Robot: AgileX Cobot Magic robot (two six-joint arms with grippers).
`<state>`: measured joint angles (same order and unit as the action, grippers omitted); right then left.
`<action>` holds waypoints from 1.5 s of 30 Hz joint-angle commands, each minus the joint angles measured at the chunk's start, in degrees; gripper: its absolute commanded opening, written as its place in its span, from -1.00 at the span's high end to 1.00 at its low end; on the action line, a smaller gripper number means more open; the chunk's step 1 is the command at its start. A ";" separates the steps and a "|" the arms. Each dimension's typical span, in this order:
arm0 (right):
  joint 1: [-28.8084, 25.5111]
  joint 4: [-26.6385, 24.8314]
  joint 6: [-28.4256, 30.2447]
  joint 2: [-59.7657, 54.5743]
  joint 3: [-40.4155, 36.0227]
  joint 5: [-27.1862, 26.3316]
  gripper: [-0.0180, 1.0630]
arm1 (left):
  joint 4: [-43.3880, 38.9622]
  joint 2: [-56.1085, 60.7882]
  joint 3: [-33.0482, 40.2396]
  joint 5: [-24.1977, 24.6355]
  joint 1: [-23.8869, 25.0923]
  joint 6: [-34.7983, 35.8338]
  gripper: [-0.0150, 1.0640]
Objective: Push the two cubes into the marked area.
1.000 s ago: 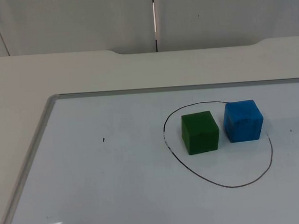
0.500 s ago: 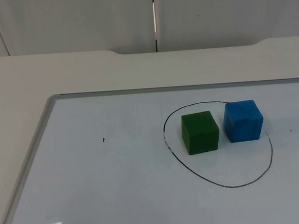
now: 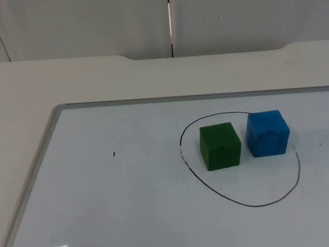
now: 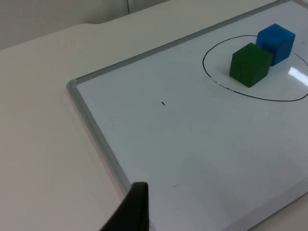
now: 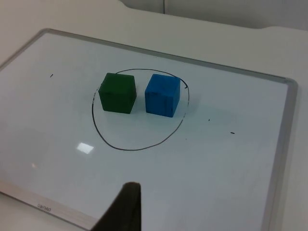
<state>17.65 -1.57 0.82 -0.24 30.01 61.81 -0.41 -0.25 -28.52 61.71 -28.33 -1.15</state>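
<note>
Inside the drawn ring [image 3: 242, 162], green cube [image 3: 219, 145] beside blue cube [image 3: 267, 132].

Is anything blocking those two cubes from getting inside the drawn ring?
Nothing visible does. The green cube and the blue cube already sit side by side within the black hand-drawn ring on the whiteboard.

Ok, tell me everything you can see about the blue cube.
The blue cube is a solid-looking block with a matte, slightly mottled blue surface and softly rounded edges. It sits flat and upright on the whiteboard, inside the hand-drawn black outline, close against the line's far edge. The green cube stands beside it with a narrow gap, not touching. Nothing rests on it, and neither claw is near it.
</note>
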 commanded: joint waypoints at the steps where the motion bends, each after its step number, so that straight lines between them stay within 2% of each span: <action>1: 0.21 -0.21 -0.15 0.24 -0.46 -0.08 -0.97 | -0.26 0.25 0.16 -0.04 2.95 0.35 -0.98; 2: 0.21 -0.21 -0.15 0.24 -0.46 -0.08 -0.97 | -0.26 0.25 0.16 -0.04 2.95 0.35 -0.98; 5: 0.21 -0.21 -0.15 0.24 -0.46 -0.08 -0.97 | -0.26 0.25 0.16 -0.04 8.45 0.35 -0.98; 6: 0.21 -0.21 -0.15 0.24 -0.46 -0.08 -0.97 | -0.26 0.25 0.16 -0.04 8.45 0.35 -0.98; 14: 0.21 -0.21 -0.15 0.24 -0.46 -0.08 -0.97 | -0.26 0.25 0.16 -0.04 19.49 0.35 -0.98; 24: 0.21 -0.21 -0.15 0.24 -0.46 -0.08 -0.97 | -0.26 0.25 0.16 -0.04 27.67 0.35 -0.98; 35: 0.10 -0.21 -0.15 0.24 -0.46 -0.08 -0.97 | -0.26 0.25 0.16 -0.04 29.04 0.35 -0.98; 45: -6.56 -0.21 -0.15 0.24 -0.46 -0.08 -0.97 | -0.26 0.25 0.16 -0.04 29.02 0.35 -0.97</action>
<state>11.59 -1.57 0.79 -0.24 30.01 61.81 -0.41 -0.25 -28.52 61.71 0.44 -1.15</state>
